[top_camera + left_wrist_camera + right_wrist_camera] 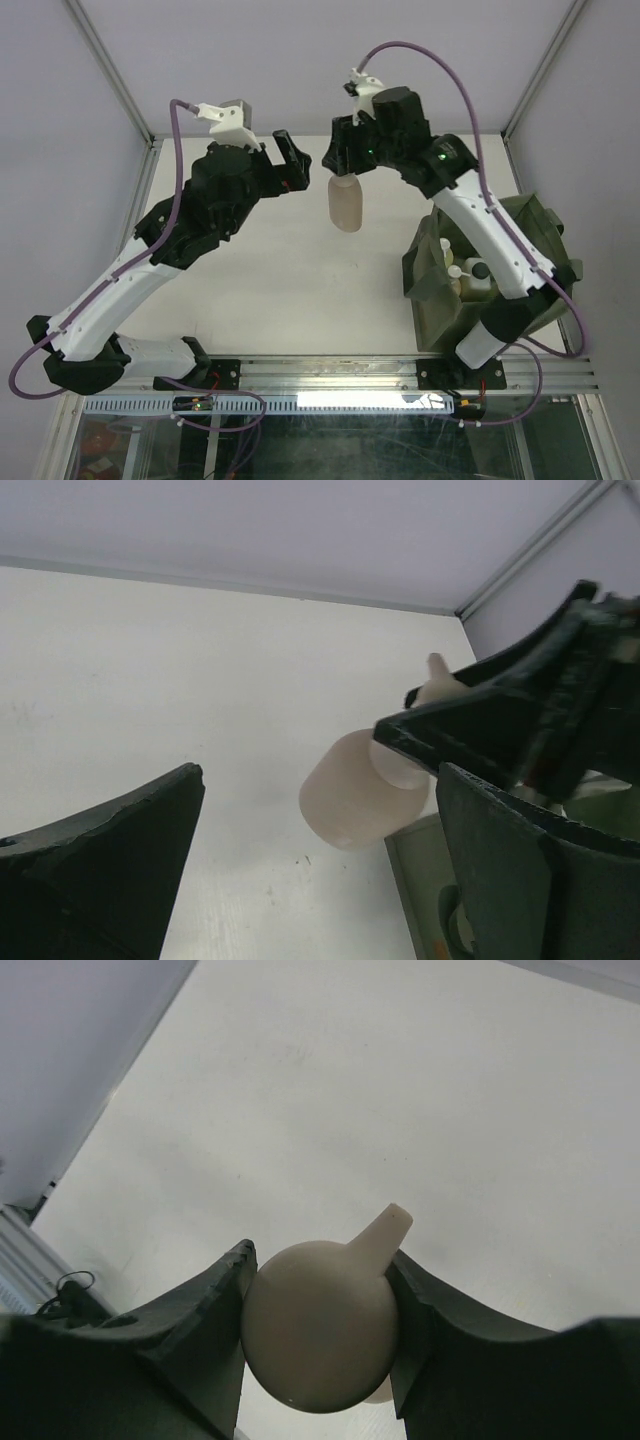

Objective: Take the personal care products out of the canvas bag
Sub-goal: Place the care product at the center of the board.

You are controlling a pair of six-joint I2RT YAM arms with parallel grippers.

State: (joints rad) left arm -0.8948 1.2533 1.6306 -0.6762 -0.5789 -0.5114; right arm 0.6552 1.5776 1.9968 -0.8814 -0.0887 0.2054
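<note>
The right gripper (320,1256) sat closest to the lens in its own wrist view. Its two dark fingers (205,1305) were clamped on the rounded shoulder of a beige bottle (320,1335), one on each side. The bottle's slim nozzle poked out between them.

The white tabletop (270,275) spread beneath everything, with pale walls around it and an aluminium rail (350,373) along its near edge. Both arms rose from that rail and arched inward over the surface, each trailing a purple cable (450,70).

The canvas bag (545,215) slumped on the right side of the tabletop, partly under the right forearm, its olive-green fabric creased and its mouth gaping upward. Inside it stood the other bottles (468,282), pale ones with small white tops and one with a dark cap; their number could not be told.

The beige bottle was outside the bag and well to its left, over the far middle of the tabletop. It hung neck-up from the right fingers with its flat base off the surface.

The left gripper (292,166) hovered just left of that bottle. Its fingers were spread wide apart and grasped nothing, and there was a gap between them and the bottle.
</note>
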